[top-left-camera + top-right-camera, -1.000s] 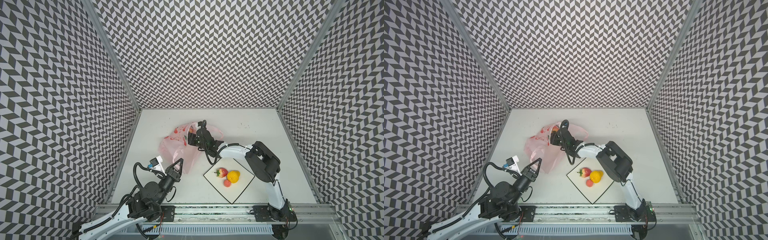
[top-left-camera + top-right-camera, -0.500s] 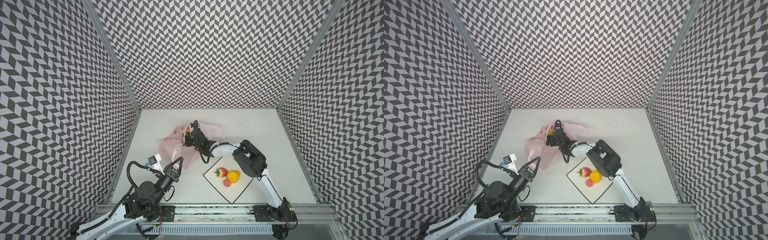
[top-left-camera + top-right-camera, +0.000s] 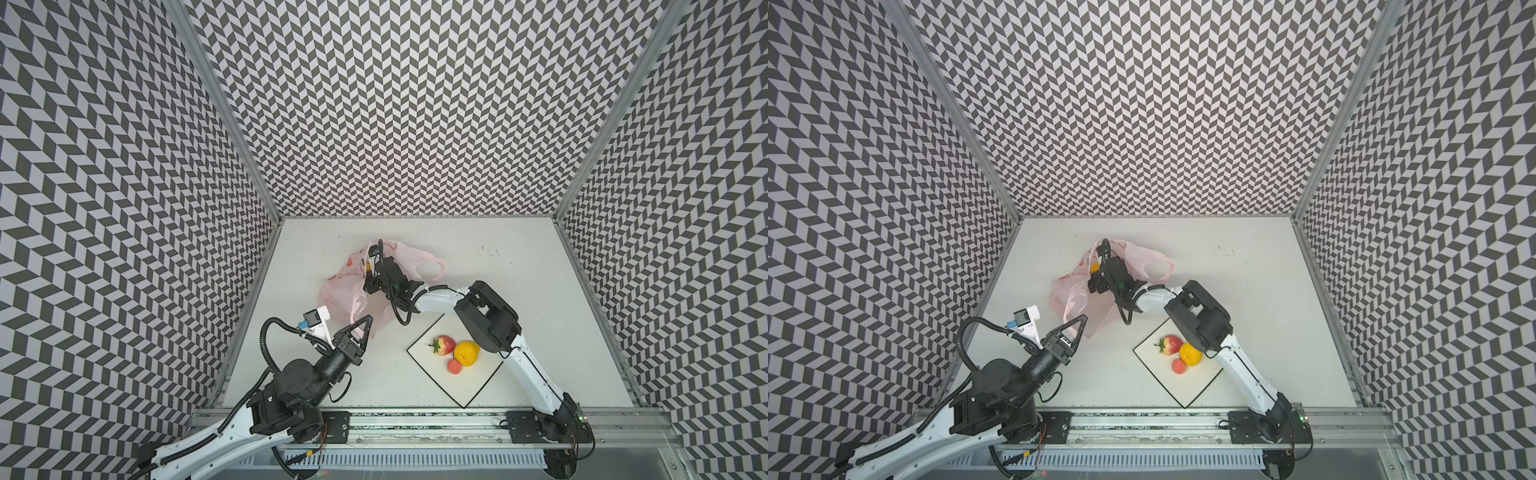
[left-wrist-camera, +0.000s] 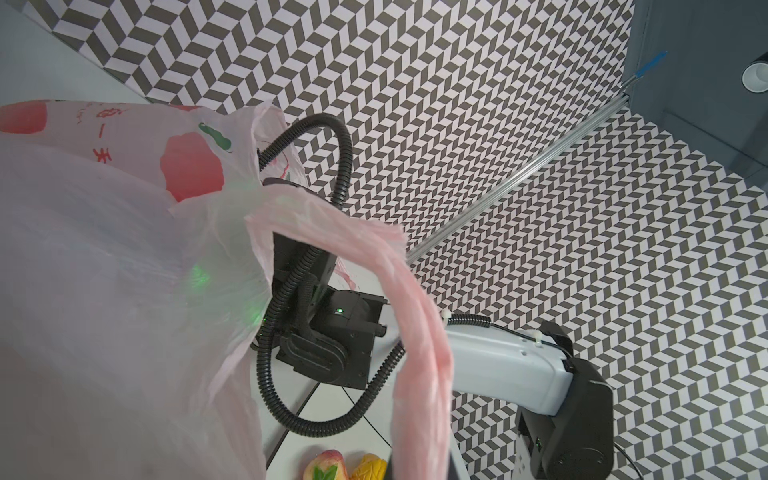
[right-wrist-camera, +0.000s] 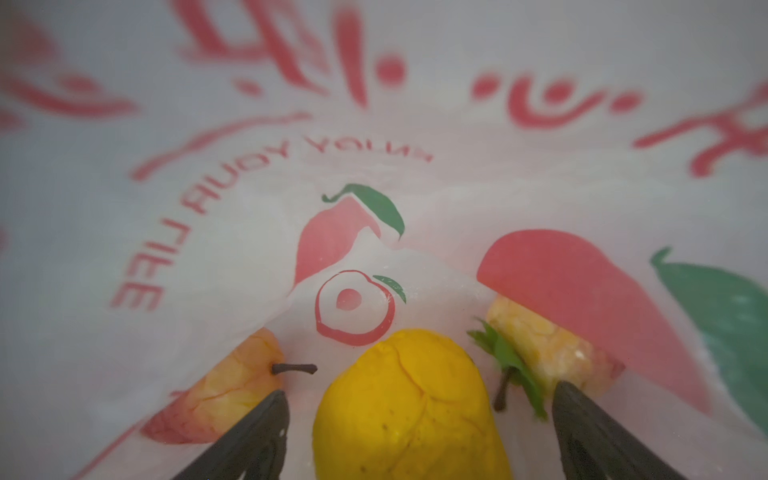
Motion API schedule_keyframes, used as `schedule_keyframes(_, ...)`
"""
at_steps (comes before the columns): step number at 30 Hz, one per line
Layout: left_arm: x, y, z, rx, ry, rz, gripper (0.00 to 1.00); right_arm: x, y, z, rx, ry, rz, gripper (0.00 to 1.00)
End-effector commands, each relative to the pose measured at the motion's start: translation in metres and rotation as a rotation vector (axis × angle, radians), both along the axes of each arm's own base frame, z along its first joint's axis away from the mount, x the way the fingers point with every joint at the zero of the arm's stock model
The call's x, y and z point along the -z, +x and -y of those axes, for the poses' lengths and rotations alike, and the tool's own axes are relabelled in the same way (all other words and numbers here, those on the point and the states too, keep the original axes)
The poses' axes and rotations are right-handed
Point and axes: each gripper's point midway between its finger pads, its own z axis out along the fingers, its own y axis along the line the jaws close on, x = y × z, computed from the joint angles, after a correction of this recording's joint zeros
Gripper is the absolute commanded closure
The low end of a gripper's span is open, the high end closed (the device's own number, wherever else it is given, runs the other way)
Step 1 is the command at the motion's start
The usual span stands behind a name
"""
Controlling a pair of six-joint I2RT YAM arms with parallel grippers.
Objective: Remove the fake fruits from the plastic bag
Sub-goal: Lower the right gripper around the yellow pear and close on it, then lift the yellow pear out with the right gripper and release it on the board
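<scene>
right wrist: right tool (image 5: 417, 390) gaping, empty, straddling yellow fruit (image 5: 411, 411) inside plastic bag (image 5: 249, 257).
left tool (image 3: 367, 321): clamped on plastic bag, 6 o'clock edge.
advice: close centred, clear of film.

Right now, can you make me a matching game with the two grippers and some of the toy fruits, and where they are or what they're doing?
Things:
1. left gripper
2. right gripper
3. small pink peach
4. stemmed fruit

Places or states:
A. on the white plate
B. open, with the yellow fruit between its jaws
C. shut on the plastic bag
D. lying in the bag next to the yellow fruit

Pairs: 1-C, 2-B, 3-A, 4-D.
</scene>
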Motion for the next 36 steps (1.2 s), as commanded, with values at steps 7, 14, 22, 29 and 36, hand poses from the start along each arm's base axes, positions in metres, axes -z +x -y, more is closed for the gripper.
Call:
schedule_keyframes(7, -0.016, -0.003, -0.005, 0.004, -0.025, 0.019, 1.00, 0.015, 0.013, -0.014, 0.005, 0.020, -0.044, 0.27)
schedule_keyframes(14, 0.007, 0.002, -0.018, -0.058, -0.064, -0.034, 1.00, -0.012, -0.005, -0.014, -0.073, 0.062, -0.067, 0.65)
schedule_keyframes(22, 0.026, 0.009, -0.025, -0.118, -0.090, -0.086, 1.00, -0.042, -0.039, 0.008, -0.126, 0.100, -0.084, 0.77)
schedule_keyframes(29, 0.032, 0.013, -0.029, -0.161, -0.091, -0.102, 1.00, -0.042, -0.069, 0.027, -0.164, 0.083, -0.165, 0.82)
schedule_keyframes(36, 0.034, 0.016, -0.033, -0.192, -0.100, -0.102, 1.00, -0.055, -0.093, 0.043, -0.191, 0.101, -0.207, 0.83)
